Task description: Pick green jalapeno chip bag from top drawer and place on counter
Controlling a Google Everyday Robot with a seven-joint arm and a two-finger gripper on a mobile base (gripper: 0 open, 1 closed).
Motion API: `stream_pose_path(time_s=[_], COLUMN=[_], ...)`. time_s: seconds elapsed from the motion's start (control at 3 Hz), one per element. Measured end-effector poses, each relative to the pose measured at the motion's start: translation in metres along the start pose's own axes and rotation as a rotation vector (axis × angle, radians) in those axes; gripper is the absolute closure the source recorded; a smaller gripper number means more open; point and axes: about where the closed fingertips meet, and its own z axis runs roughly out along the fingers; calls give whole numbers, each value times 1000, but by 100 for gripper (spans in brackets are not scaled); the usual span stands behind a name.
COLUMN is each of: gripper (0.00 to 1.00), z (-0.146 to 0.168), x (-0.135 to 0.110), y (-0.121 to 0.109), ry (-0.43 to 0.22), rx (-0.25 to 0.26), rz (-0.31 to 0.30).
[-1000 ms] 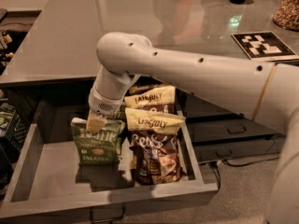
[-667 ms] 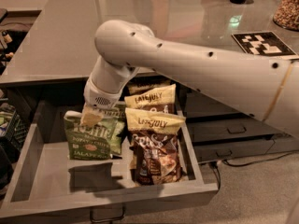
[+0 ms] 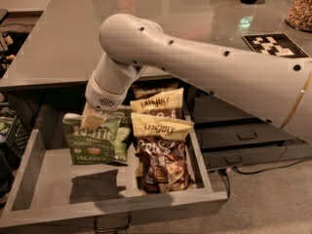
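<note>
Your gripper is clamped tight on the top edge of the green jalapeno chip bag. The bag hangs above the drawer floor (shadow beneath)

The drawer carries brown chip bags; the gripper holds a green bag above its bare floor.

Two green bags (one in tool), three yellow-topped brown bags.
</note>
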Motion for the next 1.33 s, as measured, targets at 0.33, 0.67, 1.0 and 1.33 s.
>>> stream_pose_path(time_s=[0.33, 0.67, 1.0, 1.33], gripper=[100, 100, 100, 100], z=[-16, -42, -61, -63], x=[-11, -42, -71, -72], y=[6, 21, 36, 37], ry=[-2, 2, 4, 5], rx=[23, 59, 83, 85], rz=[0, -45, -93, -96])
